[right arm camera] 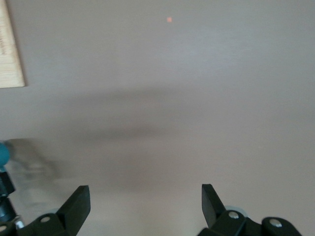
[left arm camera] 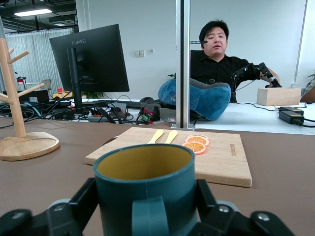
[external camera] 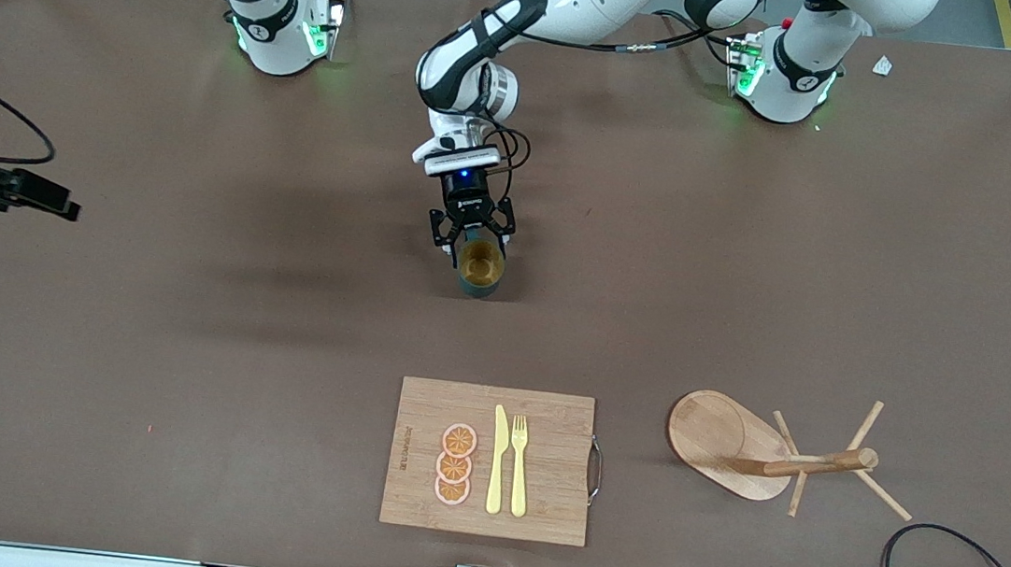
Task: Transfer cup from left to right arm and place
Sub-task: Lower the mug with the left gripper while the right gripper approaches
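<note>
Left tool [external camera: 470, 240]: opening to release the cup [external camera: 480, 268], one finger [left arm camera: 74, 206] at each flank of the wall, the handle turned back toward the wrist at 12 o'clock of the cup in the front view.
Cup: upright near the middle of the bench [external camera: 181, 334], mouth up, yellow-brown inside showing; I cannot tell whether its base rests on the surface or hangs just clear.
Right tool [right arm camera: 145, 199]: spread wide over bare bench toward the right arm's end, well apart from the cup, at about 9 o'clock from it; that arm is moving.
Cutting board [external camera: 492, 461]: at 6 o'clock from the cup, carrying orange slices [external camera: 454, 464], a yellow knife [external camera: 497, 459] and a yellow fork [external camera: 519, 463].
Peg rack [external camera: 779, 455]: at about 4 o'clock, apart from everything else.
Risk, slip: round glazed wall being released by two narrow fingers; I'd guess a quick lift could let it twist or tilt.
Risk, handover: the left fingers and handle take up much of the wall, so the right tool has little free surface and could knock the fingers.
Risk, release: letting go early would drop the cup.
</note>
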